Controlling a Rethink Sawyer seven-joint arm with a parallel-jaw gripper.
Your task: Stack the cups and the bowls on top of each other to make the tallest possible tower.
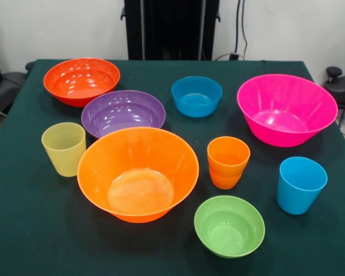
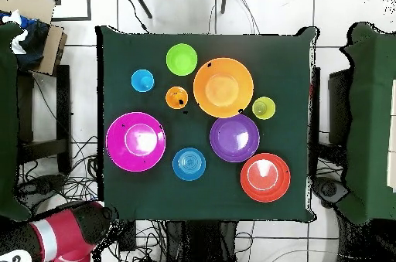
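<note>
Though no writing or label can be read on any vessel, all stand upright, mouths up, on the green table point(image 1: 29, 230). Nearest sits the lime green bowl point(image 1: 229, 225), then the sky blue cup point(image 1: 301, 184) and the large orange bowl point(image 1: 138, 173). The orange cup point(image 1: 227, 161) has a stepped side. The ribbed yellow-green cup point(image 1: 64, 148) stands beside the purple bowl point(image 1: 123, 112); farther lie the hot pink bowl point(image 1: 286, 108), blue bowl point(image 1: 196, 95) and red-orange bowl point(image 1: 81, 80). Only the red arm point(image 2: 66, 236) shows, off the table; its gripper is cut off, so I cannot tell its state.
</note>
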